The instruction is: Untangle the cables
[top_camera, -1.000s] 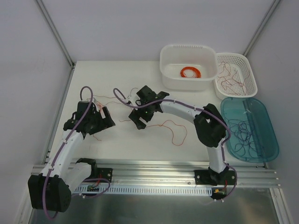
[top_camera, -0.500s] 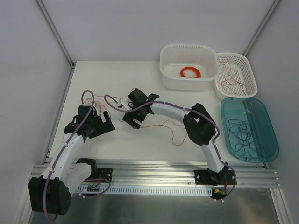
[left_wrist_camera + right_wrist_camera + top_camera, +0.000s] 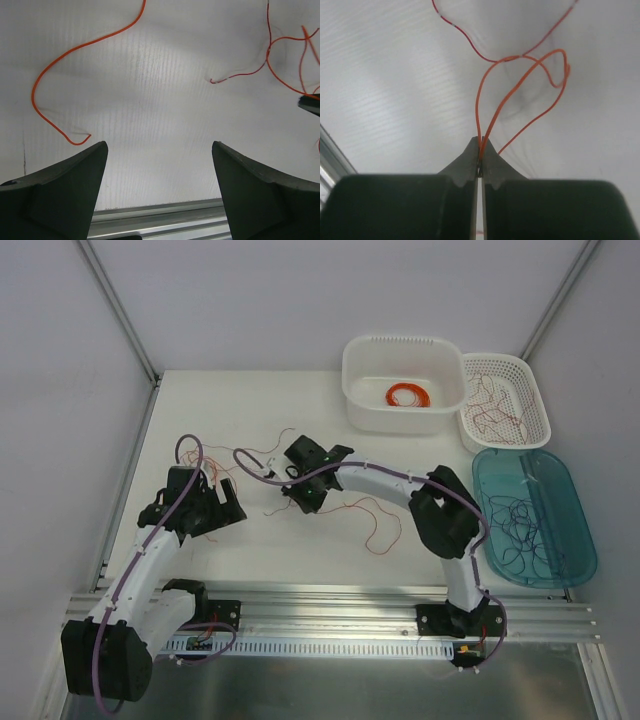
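— What is my right claw doing?
— Your right claw (image 3: 480, 150) is clamped tight on the cables (image 3: 477, 102). Orange wire rises out of the pinched tips and loops away, and a thinner red strand crosses the top of the loop.

— And the left one?
— Your left claw (image 3: 157, 150) is spread wide with nothing between its fingers, only bare table (image 3: 160, 100) under it. In that wrist view an orange strand (image 3: 34, 95) curls on the table at the left. A few red and orange lines cross at the upper right. Neither touches the fingers.

— Where do the wires lie, seen from above?
— They spread over the middle of the table, between your two claws, and trail out below the right forearm. Your left claw is toward the left side of the table and your right claw is near the centre, so the two are apart.

— What else is on the table?
— At the far right a white tub (image 3: 403, 340) holds a neat orange coil (image 3: 408, 395). Just beside it a white basket (image 3: 505, 357) holds red strands (image 3: 495, 410). Nearer to you, a teal tray (image 3: 545, 465) holds dark loops (image 3: 520, 540).
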`<state>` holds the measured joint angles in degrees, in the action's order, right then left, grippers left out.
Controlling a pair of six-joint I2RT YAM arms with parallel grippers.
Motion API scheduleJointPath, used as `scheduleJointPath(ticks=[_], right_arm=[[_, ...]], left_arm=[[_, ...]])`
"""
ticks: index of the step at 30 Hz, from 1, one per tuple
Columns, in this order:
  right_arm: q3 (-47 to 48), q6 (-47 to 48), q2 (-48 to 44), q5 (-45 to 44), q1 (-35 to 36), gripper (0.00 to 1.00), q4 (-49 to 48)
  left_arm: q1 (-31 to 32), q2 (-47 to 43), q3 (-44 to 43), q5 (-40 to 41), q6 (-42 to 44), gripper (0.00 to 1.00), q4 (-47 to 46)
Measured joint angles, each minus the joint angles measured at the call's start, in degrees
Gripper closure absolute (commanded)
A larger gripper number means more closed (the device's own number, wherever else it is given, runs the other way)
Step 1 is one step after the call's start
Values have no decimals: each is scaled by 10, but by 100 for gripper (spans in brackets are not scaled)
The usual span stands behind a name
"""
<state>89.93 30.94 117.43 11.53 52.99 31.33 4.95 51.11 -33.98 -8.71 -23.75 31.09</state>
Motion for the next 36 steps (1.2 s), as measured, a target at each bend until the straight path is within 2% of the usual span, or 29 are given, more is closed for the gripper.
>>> scheduleJointPath(ticks=[5,8,19,26,31,36], right_arm=[[-7,15,-116,-5,-45,99,54],[19,32,-187,-11,-77,99,102],[110,57,-352,0,-132,99,197],[149,51,-420,88,-208,99,220],[150,37,-445,181,-223,99,229],[137,14,-443,252,-224,99,228]], left_arm=[[0,0,0,2,5,14,-4],[0,0,1,2,5,14,-5],[0,19,1,2,9,14,-28],[0,29,0,1,9,15,-35],[0,37,-9,-20,14,15,-48],[10,40,-21,-80,39,12,-102]])
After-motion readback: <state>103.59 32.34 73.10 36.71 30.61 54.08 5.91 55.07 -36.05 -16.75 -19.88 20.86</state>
